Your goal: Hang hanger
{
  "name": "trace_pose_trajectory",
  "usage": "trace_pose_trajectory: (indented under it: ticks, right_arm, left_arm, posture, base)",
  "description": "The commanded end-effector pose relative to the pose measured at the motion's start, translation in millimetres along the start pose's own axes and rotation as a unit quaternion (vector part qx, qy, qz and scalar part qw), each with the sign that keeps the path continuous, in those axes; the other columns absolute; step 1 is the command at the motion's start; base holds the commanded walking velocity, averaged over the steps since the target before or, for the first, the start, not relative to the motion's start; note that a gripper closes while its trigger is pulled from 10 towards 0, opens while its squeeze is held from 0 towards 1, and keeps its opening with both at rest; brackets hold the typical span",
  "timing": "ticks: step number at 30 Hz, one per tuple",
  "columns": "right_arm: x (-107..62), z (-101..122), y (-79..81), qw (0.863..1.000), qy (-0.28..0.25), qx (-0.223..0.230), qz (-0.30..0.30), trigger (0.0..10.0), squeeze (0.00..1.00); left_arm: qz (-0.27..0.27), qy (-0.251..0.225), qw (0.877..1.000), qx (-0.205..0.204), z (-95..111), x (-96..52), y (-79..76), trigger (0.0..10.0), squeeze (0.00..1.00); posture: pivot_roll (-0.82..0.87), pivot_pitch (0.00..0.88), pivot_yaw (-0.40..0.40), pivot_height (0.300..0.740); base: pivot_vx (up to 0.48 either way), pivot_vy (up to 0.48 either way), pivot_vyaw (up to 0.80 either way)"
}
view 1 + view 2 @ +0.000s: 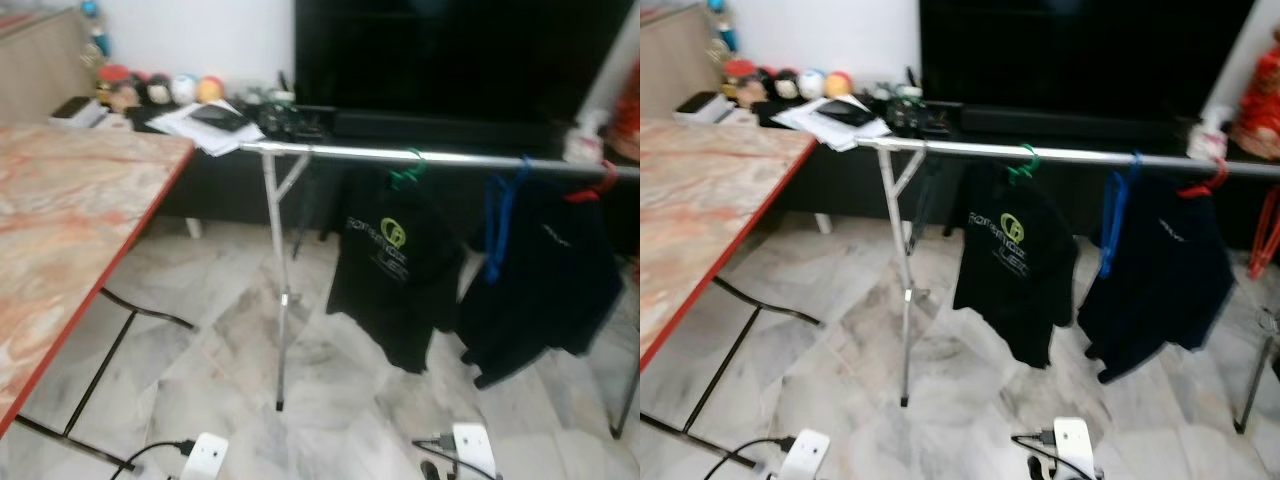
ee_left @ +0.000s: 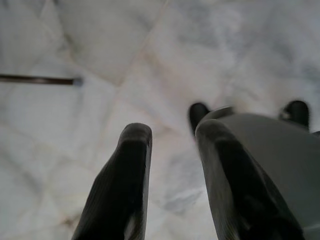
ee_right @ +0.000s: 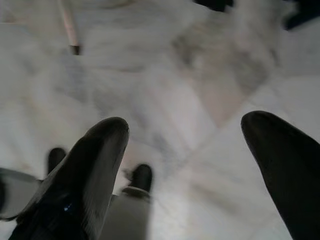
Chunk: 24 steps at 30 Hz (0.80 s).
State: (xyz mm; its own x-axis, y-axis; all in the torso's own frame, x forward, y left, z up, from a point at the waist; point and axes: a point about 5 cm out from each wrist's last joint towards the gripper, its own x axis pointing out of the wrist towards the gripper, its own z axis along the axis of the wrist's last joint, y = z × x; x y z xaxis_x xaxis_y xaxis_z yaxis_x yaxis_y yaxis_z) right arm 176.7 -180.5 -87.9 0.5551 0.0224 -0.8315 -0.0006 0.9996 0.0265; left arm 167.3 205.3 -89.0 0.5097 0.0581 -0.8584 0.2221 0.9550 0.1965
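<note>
Low over the marble floor (image 2: 75, 150), the left gripper (image 2: 172, 145) hangs idle with its two black fingers a narrow gap apart and nothing between them, a grey rounded part of the robot's own body just beside one finger. The right gripper (image 3: 185, 150) also points down at the floor, its fingers spread wide and empty, with the foot of a thin metal leg near the far edge of its view. Out ahead, the silver rail (image 1: 440, 157) of a drying rack runs across the room on a slim upright leg (image 1: 281, 300). Among the hangers hooked over the rail are a green hanger (image 1: 408, 172) near its middle carrying a black T-shirt (image 1: 395, 270) with a green logo, a blue hanger (image 1: 497, 215) further toward the right end that seems to carry nothing, and a red hanger (image 1: 590, 185) close to the right end bearing a dark shirt (image 1: 545, 290). A marble-patterned table (image 1: 70, 230) with a red edge stands to the left. I judge a hanger of this kind to be light, stiff plastic, smooth and somewhat slippery, apt to swing once lifted; with a shirt on it the load is soft and hangs low. The best hold is likely the neck just under the hook, leaving the hook free to catch the rail.
</note>
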Motion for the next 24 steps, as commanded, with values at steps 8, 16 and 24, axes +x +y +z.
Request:
trace_pose_trajectory:
  ticks: [8, 16, 24]
  right_arm:
    - [-3.0, -8.8, -11.2, 0.999, 0.008, 0.02, -0.024, 10.0, 0.0]
    - [-3.0, -8.6, -10.7, 0.999, 0.004, 0.026, -0.023, 10.0, 0.0]
    - [-3.1, -8.0, -10.1, 0.999, -0.006, 0.047, -0.023, 10.0, 0.0]
  left_arm:
    - [-0.009, -0.008, 1.0, 0.002, 6.7, 1.2, -6.0, 10.0, 0.0]
    - [-0.01, -0.008, 1.0, 0.006, 6.6, 1.2, -6.1, 10.0, 0.0]
    - [-0.014, -0.008, 1.0, 0.01, 6.4, 1.2, -6.4, 10.0, 0.0]
  posture:
    - [0.0, 0.0, -0.066, 0.74]
    - [-0.01, 0.0, -0.065, 0.74]
    - [-0.02, 0.0, -0.056, 0.74]
  base:
    - [0.259, 0.0, 0.0]
    - [0.22, 0.0, 0.0]
    - [0.0, 0.0, 0.0]
